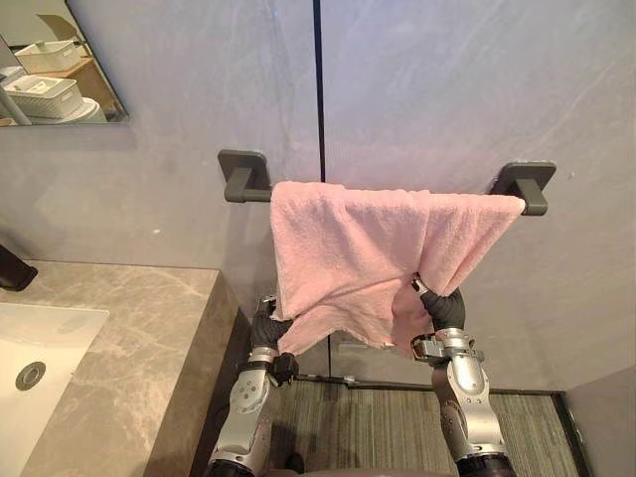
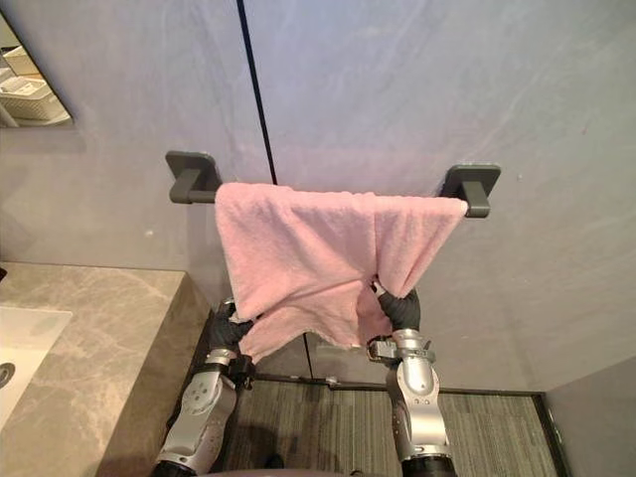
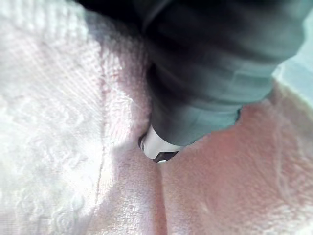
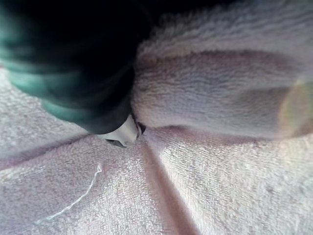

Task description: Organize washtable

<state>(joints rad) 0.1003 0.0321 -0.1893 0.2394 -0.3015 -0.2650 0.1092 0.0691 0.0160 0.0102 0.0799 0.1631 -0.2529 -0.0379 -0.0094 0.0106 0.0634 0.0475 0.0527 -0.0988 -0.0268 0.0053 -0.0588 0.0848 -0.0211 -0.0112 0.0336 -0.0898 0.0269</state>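
Towel (image 1: 358, 258): pink, draped over the towel bar (image 1: 245, 177).
My left hand (image 1: 266, 328): below the bar's left end, in the hem; I cannot tell my grip.
My right hand (image 1: 444, 306): below its right end, likewise hidden.

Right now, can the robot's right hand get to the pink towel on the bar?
Yes, it looks so. The right hand is up against the pink towel, its dark cover pushed into the lower folds. Nothing stands between them. The towel hangs over the bar.
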